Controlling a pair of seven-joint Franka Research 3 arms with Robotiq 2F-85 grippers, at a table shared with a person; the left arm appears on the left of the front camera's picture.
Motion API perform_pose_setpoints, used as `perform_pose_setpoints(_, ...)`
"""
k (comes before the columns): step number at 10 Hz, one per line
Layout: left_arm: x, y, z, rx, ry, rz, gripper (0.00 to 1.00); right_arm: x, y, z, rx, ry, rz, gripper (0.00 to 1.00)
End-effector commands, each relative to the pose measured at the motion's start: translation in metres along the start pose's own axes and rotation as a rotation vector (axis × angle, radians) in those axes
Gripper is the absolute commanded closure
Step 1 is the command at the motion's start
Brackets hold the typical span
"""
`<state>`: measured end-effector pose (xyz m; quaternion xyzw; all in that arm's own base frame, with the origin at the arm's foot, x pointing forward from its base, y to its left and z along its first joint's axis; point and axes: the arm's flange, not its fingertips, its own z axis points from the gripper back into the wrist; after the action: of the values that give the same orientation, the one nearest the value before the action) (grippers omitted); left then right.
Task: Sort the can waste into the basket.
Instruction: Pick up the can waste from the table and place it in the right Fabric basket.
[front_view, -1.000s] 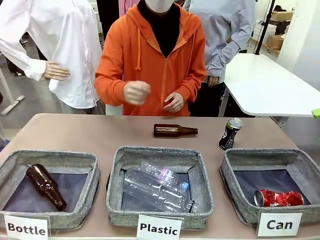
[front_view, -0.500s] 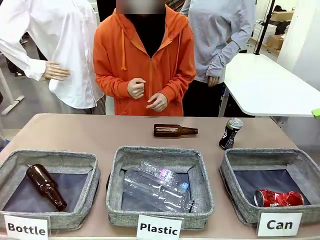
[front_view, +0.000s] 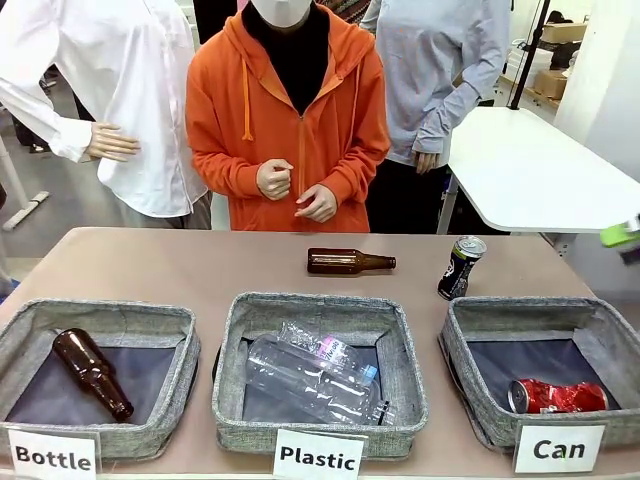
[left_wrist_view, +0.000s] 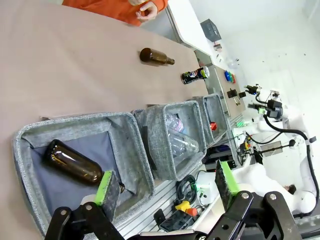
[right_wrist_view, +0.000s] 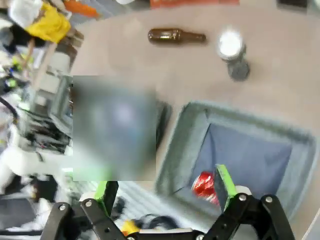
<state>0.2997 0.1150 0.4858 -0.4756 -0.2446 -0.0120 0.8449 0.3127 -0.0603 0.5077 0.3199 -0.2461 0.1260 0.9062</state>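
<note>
1. Desk: tan top. Three grey fabric baskets stand in a row along the near edge.
2. Person: orange hoodie, standing at the far side, both hands held in front of the chest, off the desk.
3. Can basket: rightmost of the row, with a white "Can" label at its front. Plastic basket is in the middle, Bottle basket on the left.
4. Left end effector: fingers spread wide, nothing between them, above the Bottle basket end of the row.
5. Right end effector: fingers spread wide, empty, high up by the right side of the Can basket. This view is blurred.
6. Clear plastic bottles: lying in the Plastic basket.
7. Brown bottles: one lying in the Bottle basket, one on its side on the bare desk, mid-far.
8. Red can: crushed, on its side inside the Can basket, near the front wall.
9. Black-and-blue can: standing on the desk, tilted, just behind the Can basket's far left corner, outside it.
</note>
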Motion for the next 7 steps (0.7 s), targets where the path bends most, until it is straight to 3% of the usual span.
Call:
perform_pose_setpoints(1,-0.001,-0.001,0.000,-0.007,-0.003,-0.006,0.00,0.026,-0.057,-0.063,0.092,-0.117,0.291,0.00)
perform_pose_setpoints(3,-0.001,-0.001,0.000,-0.007,-0.003,-0.006,0.00,0.026,-0.077,-0.097,0.053,-0.094,0.465,0.00)
perform_pose_setpoints(4,-0.001,-0.001,0.000,-0.007,-0.003,-0.006,0.00,0.025,-0.080,-0.101,0.072,-0.072,0.447,0.00)
perform_pose_setpoints(5,-0.001,-0.001,0.000,-0.007,-0.003,-0.006,0.00,0.025,-0.075,-0.087,0.108,-0.063,0.275,0.00)
perform_pose_setpoints(6,-0.001,-0.001,0.000,-0.007,-0.003,-0.006,0.00,0.015,-0.066,-0.097,0.006,-0.034,0.441,0.00)
perform_pose_setpoints(7,-0.001,-0.001,0.000,-0.007,-0.003,-0.006,0.00,0.015,-0.066,-0.097,0.006,-0.034,0.441,0.00)
